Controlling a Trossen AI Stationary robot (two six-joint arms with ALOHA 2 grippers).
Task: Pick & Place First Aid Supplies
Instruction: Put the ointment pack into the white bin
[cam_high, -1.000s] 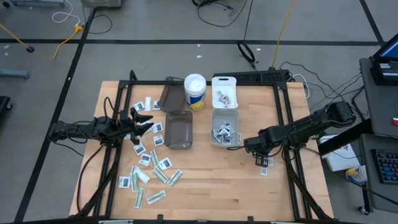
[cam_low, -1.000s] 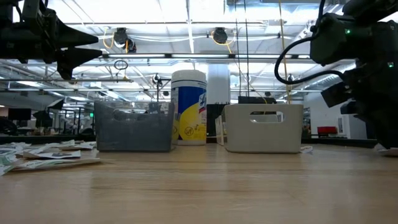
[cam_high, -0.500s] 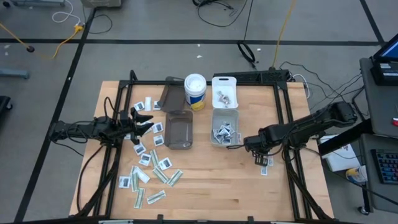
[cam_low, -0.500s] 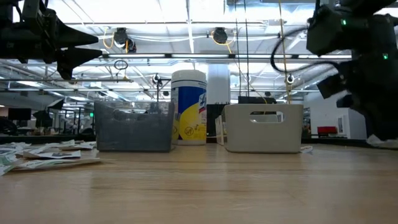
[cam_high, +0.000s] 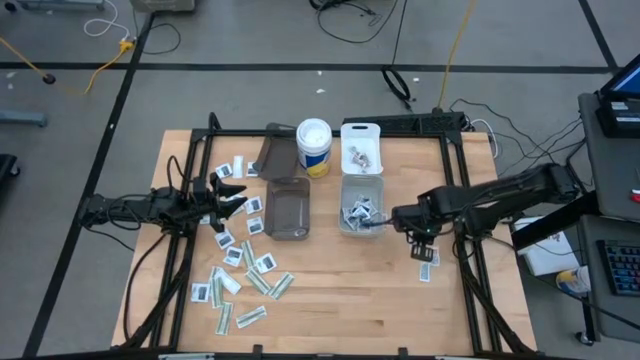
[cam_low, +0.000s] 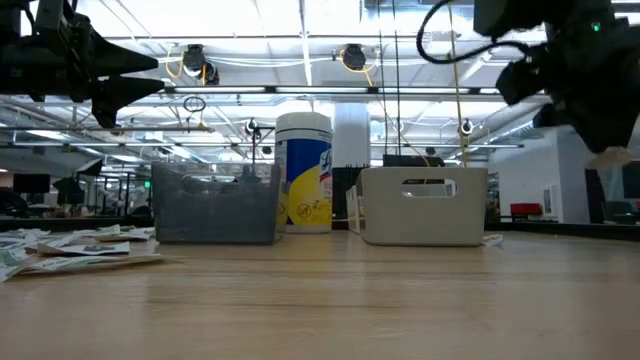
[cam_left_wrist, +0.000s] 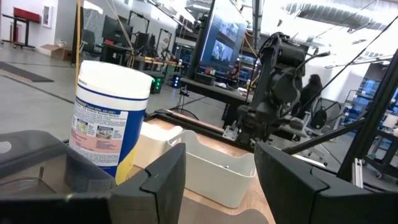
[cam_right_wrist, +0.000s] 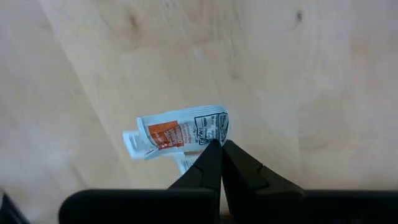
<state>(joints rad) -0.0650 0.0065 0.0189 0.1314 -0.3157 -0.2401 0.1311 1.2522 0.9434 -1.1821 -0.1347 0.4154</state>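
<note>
Your right gripper (cam_right_wrist: 216, 149) is pinching a small crumpled white packet with orange and dark print (cam_right_wrist: 180, 132) above the bare wooden table (cam_high: 330, 290), seemingly just beside the clear bin of packets (cam_high: 362, 204). Your left gripper (cam_high: 232, 193) is hovering spread over scattered flat white packets (cam_high: 238, 272).

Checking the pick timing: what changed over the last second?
The right claw has lifted off the table, pinched shut on a small packet that now hangs clear of the wood. Two packets remain where it picked. The left claw stayed put, open, above the packet pile; the smoky bin and wipes canister have not moved.
</note>
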